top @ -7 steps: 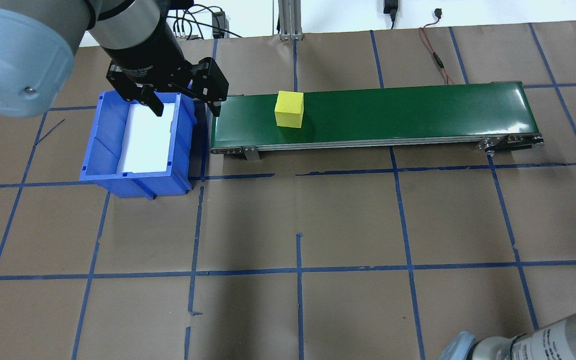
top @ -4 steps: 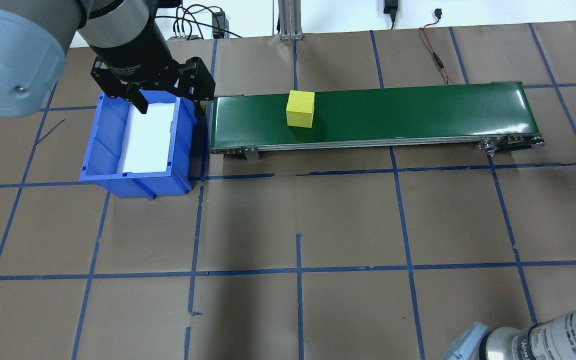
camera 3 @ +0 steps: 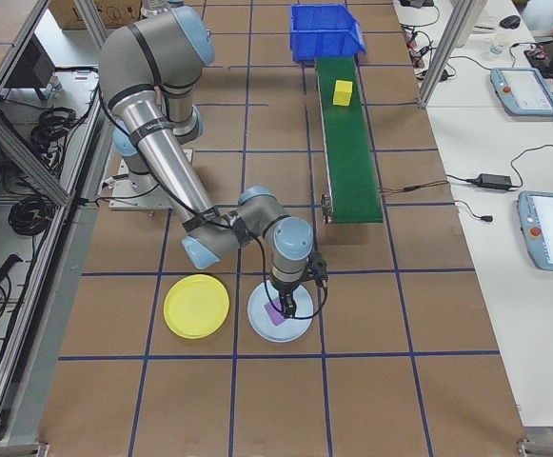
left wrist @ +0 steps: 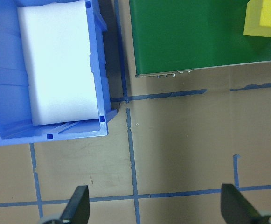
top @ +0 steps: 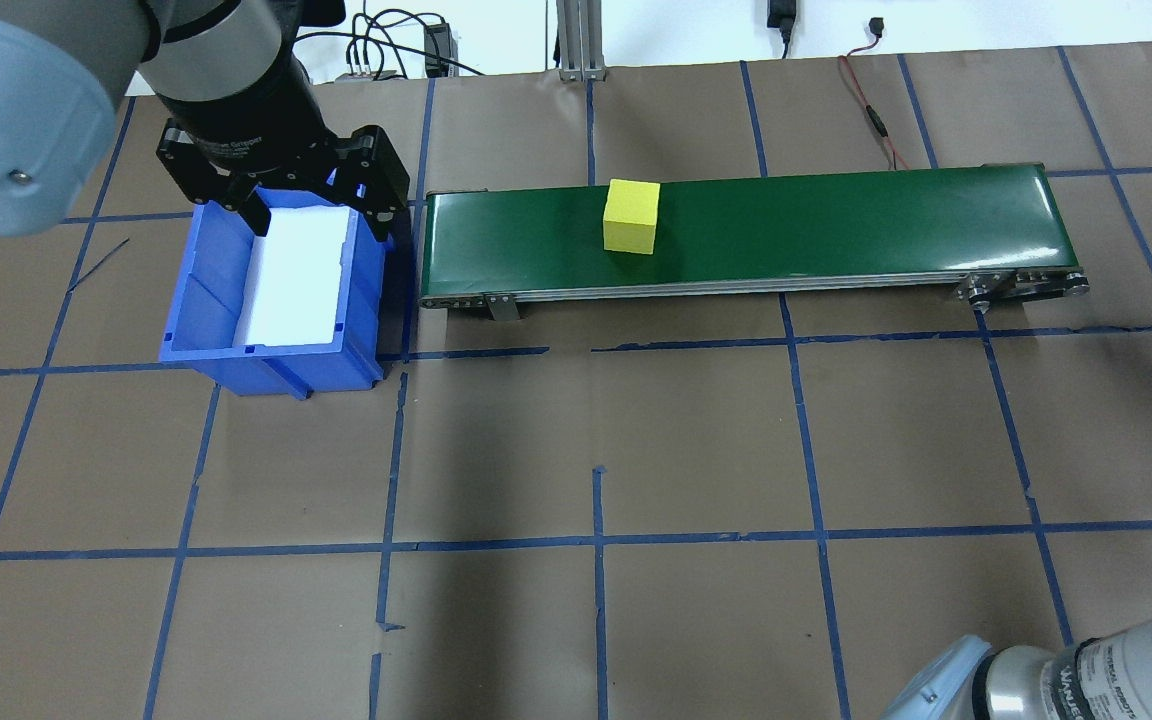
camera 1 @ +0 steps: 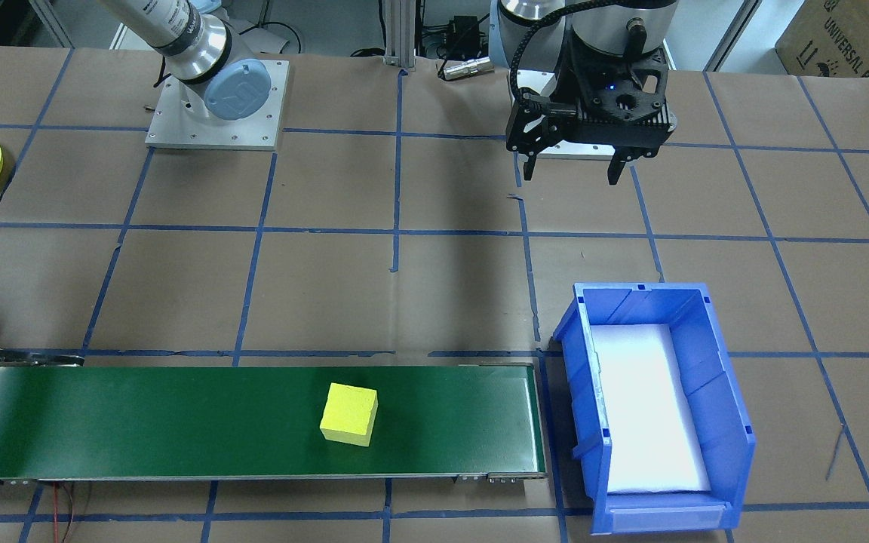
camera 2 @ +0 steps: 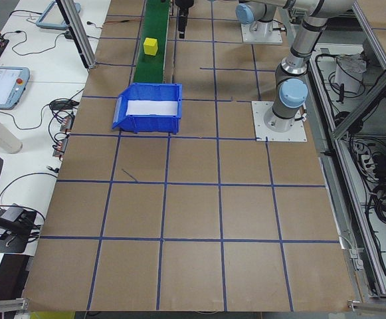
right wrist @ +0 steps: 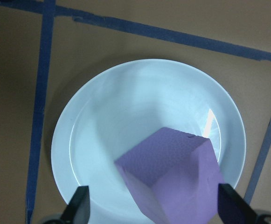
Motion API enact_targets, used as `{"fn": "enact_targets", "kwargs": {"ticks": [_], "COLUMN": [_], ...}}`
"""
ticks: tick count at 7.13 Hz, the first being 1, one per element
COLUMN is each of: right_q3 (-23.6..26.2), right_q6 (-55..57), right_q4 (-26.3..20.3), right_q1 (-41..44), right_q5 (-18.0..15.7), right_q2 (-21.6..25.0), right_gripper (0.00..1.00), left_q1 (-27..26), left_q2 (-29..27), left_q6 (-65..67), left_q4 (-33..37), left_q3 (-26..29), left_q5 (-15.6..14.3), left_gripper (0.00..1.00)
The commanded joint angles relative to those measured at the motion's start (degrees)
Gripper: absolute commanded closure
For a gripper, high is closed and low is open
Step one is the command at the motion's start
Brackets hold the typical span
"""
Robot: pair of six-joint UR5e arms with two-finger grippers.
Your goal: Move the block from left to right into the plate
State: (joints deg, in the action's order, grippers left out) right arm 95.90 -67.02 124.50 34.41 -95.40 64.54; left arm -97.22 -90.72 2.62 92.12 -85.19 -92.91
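Observation:
A yellow block rides on the green conveyor belt, also seen in the front view and at the top right of the left wrist view. My left gripper hangs open and empty over the bare table near the blue bin, well left of the block. The yellow plate lies empty on the table by my right arm. Beside it, my right gripper stands open over a pale blue plate, with a purple block lying in that plate between the fingers.
The blue bin holds a white foam liner and sits at the belt's left end. A red cable runs behind the belt. Blue tape lines grid the brown table. Tablets and cables lie on the side bench.
The yellow block has travelled rightward along the belt. My left gripper has drifted left over the bare table, still open. The right arm shifted slightly.

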Motion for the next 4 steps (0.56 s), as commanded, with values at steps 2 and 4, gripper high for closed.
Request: {"fn": "enact_targets", "kwargs": {"ticks": [2,4], "right_q3": [-0.4,-0.7], "right_q6": [2.8,18.9], "right_q4": [-1.5,-8.1], "right_q1": [2.2,17.6], "right_q5": [0.5,2.0], "right_q2": [2.5,9.3], "right_gripper": [0.00,0.00], "left_q1": [0.4,0.2], "left_q2": [-0.1,-0.1], "left_q6": [-3.4,-3.0], "left_q4": [1.4,1.4], "left_q3": [-0.1,0.0], "left_q5": [0.5,0.9], "left_gripper": [0.00,0.00]}}
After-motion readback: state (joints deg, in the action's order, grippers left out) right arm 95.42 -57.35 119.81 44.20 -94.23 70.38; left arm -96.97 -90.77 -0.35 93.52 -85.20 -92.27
